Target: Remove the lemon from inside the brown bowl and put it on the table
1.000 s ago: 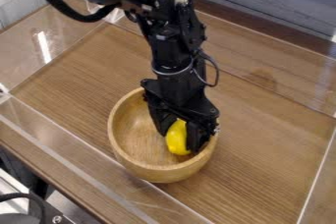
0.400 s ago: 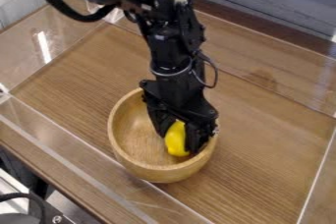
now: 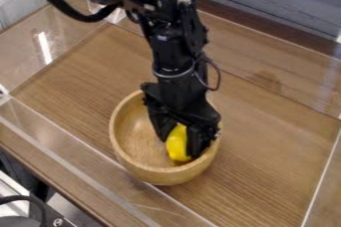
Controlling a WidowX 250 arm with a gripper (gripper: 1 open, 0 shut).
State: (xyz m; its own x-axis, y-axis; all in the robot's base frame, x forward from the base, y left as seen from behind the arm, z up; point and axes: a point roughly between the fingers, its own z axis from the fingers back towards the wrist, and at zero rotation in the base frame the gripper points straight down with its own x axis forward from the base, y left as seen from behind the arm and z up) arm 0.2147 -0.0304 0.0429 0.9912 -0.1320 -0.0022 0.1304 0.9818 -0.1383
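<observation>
The brown bowl (image 3: 124, 149) sits on the table (image 3: 273, 87) near the front wall. Inside it, toward its right side, lies the yellow lemon (image 3: 176, 144). My gripper (image 3: 182, 147) reaches straight down into the bowl. Its black fingers press against both sides of the lemon, shut on it. The lemon's upper part is hidden behind the gripper body, and it stays low inside the bowl.
Clear acrylic walls (image 3: 54, 131) edge the table at the front and left, close to the bowl. The black arm (image 3: 167, 32) rises from the bowl toward the upper left. Bare wood surface lies to the right of and behind the bowl.
</observation>
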